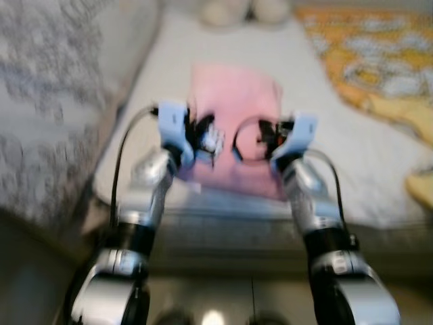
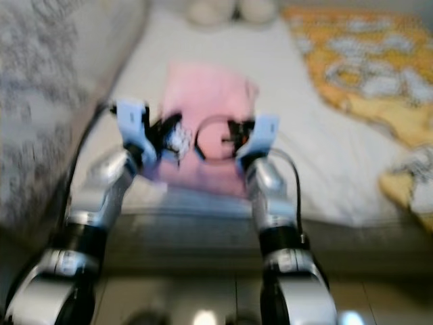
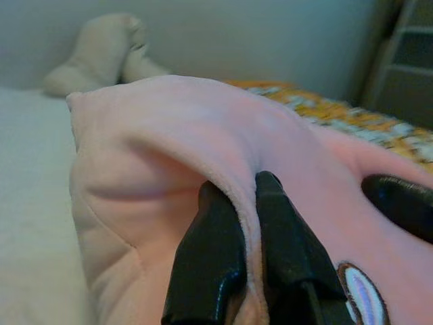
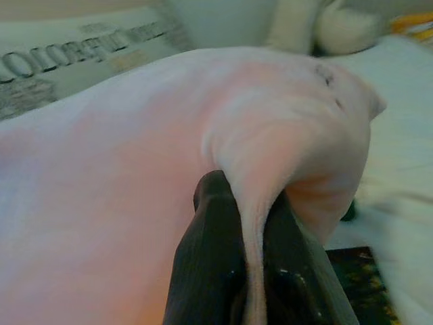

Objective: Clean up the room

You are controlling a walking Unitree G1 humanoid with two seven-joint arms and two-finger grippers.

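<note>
Both silver arms reach over the near edge of the white bed (image 1: 352, 156), the left gripper (image 3: 247, 203) and right gripper (image 4: 247, 206) each pinched tight on a ridge of the soft pink fleece cloth (image 1: 233, 108) held up over it. As I judge it, the cloth is seized but neither folded nor put away, and the rumpled orange-and-yellow patterned blanket (image 1: 372, 54) and cream plush toy (image 3: 101, 51) by the far wall are untouched.

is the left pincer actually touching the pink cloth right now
Touching. The left wrist view shows the left pincer with its two black fingers shut on a fold of the pink cloth.
</note>
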